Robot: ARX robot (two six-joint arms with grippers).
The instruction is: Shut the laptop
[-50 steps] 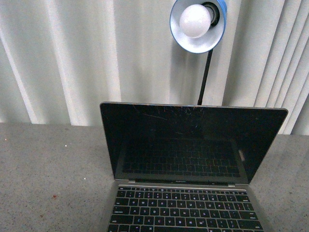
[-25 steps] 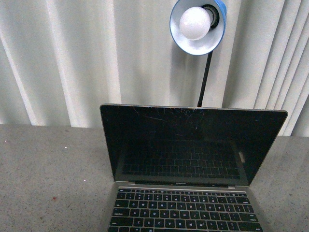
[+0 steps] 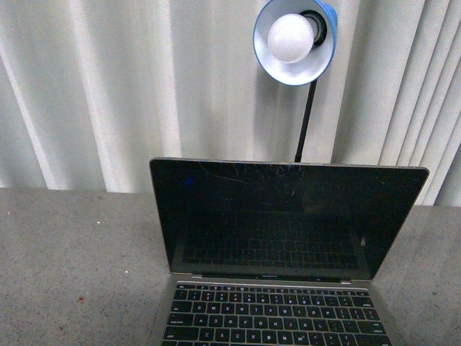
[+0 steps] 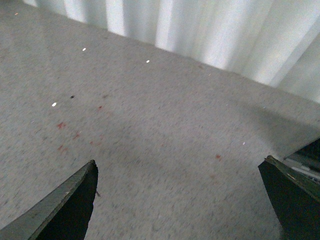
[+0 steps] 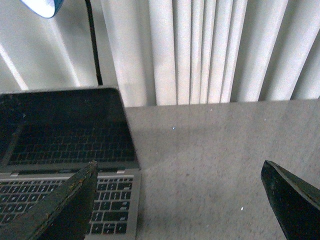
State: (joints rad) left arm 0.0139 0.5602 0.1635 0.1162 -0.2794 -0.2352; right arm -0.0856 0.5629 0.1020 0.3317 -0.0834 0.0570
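Note:
The laptop [image 3: 281,245] stands open on the grey table, its scratched black screen upright and facing me, black keys below it. Neither arm shows in the front view. In the right wrist view the laptop [image 5: 65,150] lies beside one dark finger, and my right gripper [image 5: 180,172] hangs open over bare tabletop just off the laptop's side edge. My left gripper [image 4: 177,167] is open too, above speckled tabletop, with a corner of the laptop [image 4: 307,155] showing past one finger.
A blue desk lamp [image 3: 294,40] on a black stem rises behind the laptop's screen. White vertical blinds [image 3: 108,94] close off the back of the grey speckled table [image 3: 72,252]. Small red specks mark the table [image 4: 62,125] under the left gripper.
The front view has shifted slightly: the laptop sits a little lower in the picture than a second ago. The screen's angle looks the same.

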